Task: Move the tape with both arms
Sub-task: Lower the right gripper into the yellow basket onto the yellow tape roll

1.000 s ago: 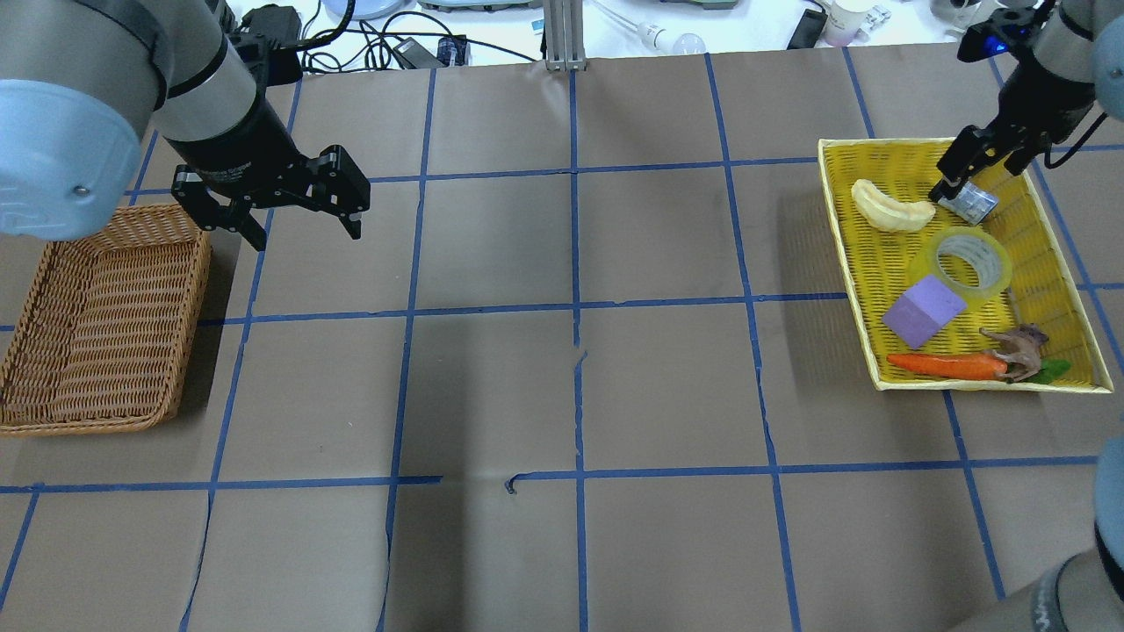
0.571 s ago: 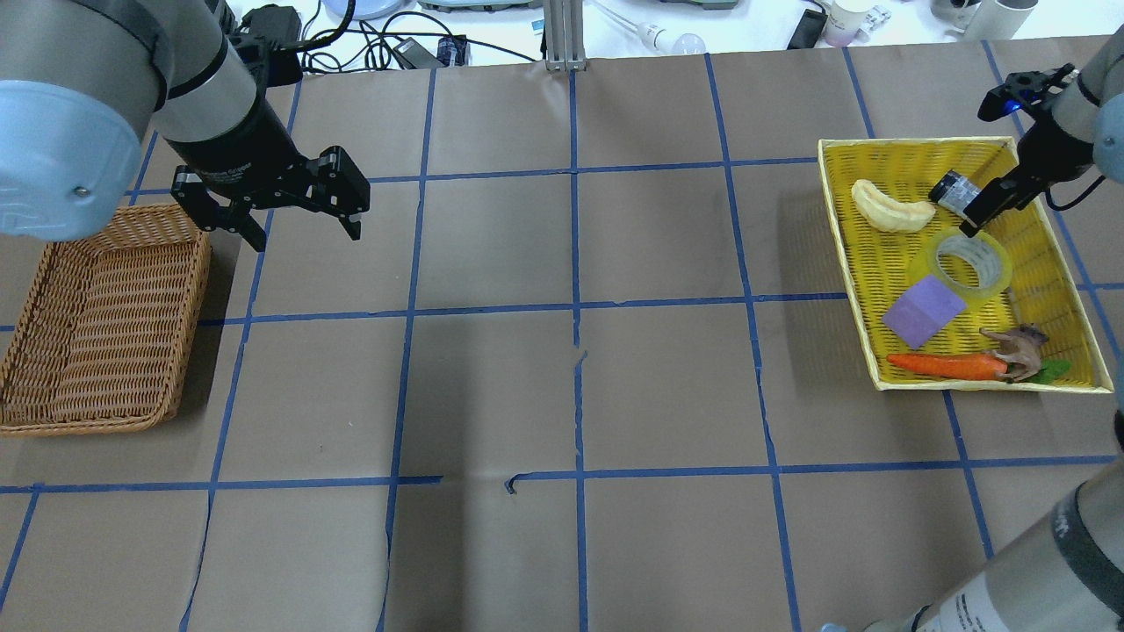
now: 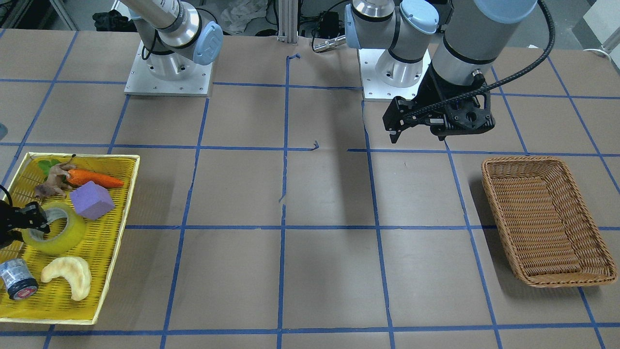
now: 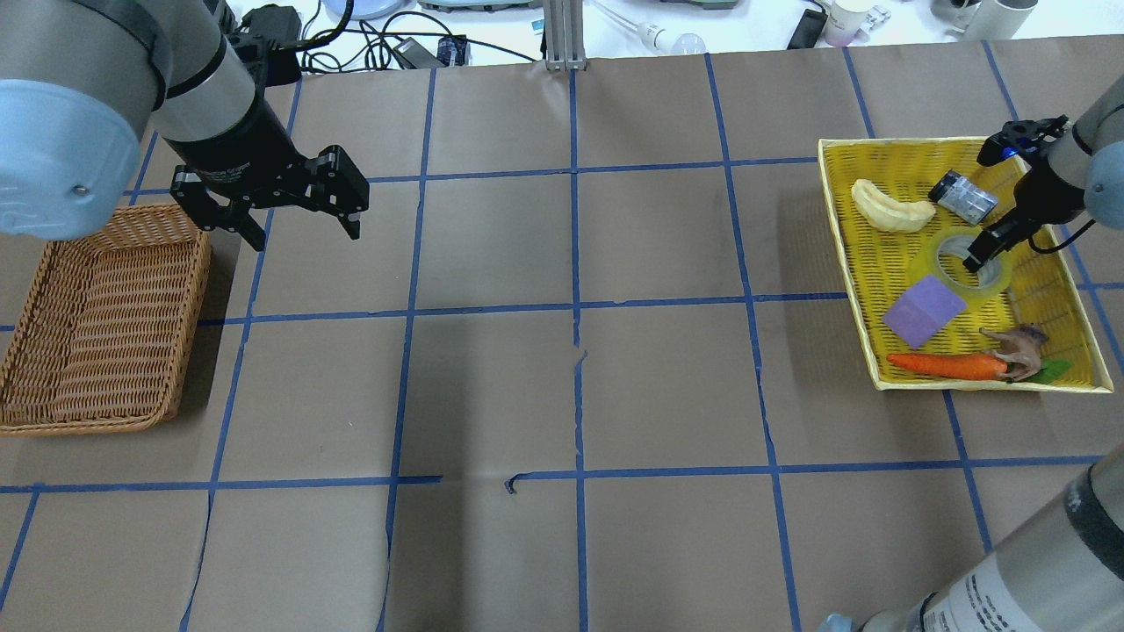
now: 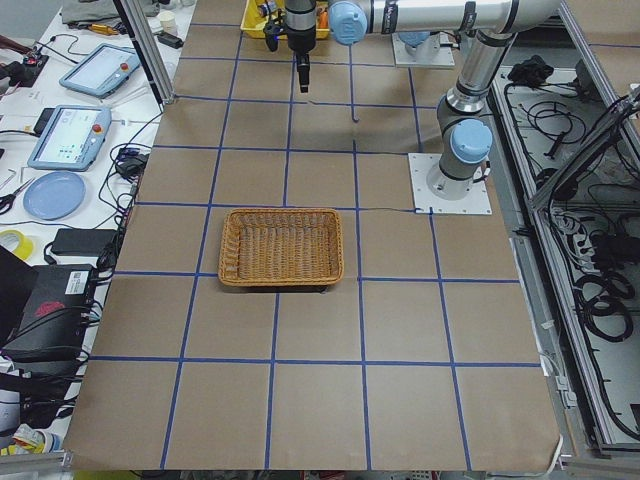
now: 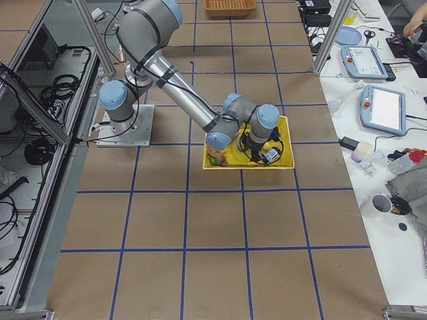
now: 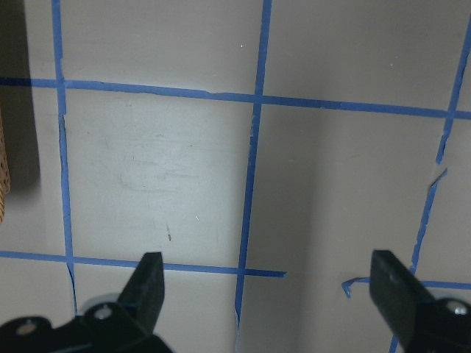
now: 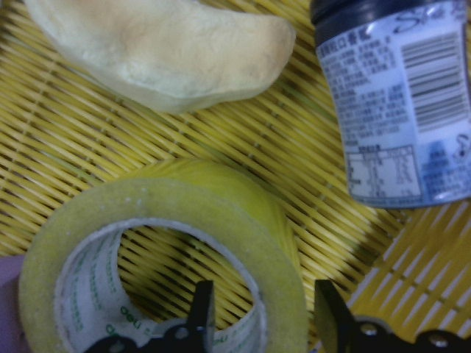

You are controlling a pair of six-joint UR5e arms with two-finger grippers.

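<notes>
The tape (image 4: pixel 933 262) is a yellowish translucent roll lying flat in the yellow tray (image 4: pixel 865 263). It also shows in the front view (image 3: pixel 63 241) and close up in the right wrist view (image 8: pixel 280 220). My right gripper (image 4: pixel 977 260) is open and low over the roll, with one finger inside the ring and the other outside, so the jaws straddle the roll's wall (image 8: pixel 265 312). My left gripper (image 4: pixel 303 226) is open and empty, hovering above the table beside the wicker basket (image 4: pixel 97 325). It holds nothing in the left wrist view (image 7: pixel 268 294).
In the tray around the tape lie a purple block (image 4: pixel 922 310), a carrot (image 4: pixel 944 364), a toy animal (image 4: pixel 1019 347), a pale crescent-shaped piece (image 4: pixel 891 209) and a small grey canister (image 4: pixel 963 195). The wicker basket (image 3: pixel 542 218) has nothing in it.
My right gripper moved from the grey canister at the tray's back toward me and down onto the tape, now straddling its wall. The left arm has not moved.
</notes>
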